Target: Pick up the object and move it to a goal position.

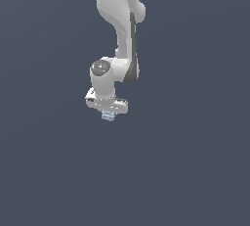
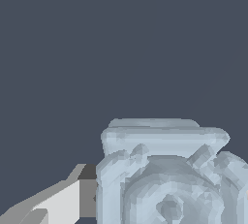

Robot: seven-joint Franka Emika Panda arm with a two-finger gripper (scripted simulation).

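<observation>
The object (image 1: 108, 116) is a small pale light-blue bumpy lump. In the exterior view it sits directly under my white gripper (image 1: 108, 114), between the fingers, near the middle of the picture. In the wrist view the object (image 2: 164, 174) fills the lower part of the picture, very close to the camera. One finger (image 2: 63, 203) with its dark pad lies against the object's side; the other finger is out of the picture. The gripper looks shut on the object. I cannot tell whether the object rests on the floor or is lifted off it.
The white arm (image 1: 124, 29) reaches down from the top of the exterior view. Around it is a plain dark blue-grey surface (image 1: 195, 146) with nothing else on it. No goal marker shows.
</observation>
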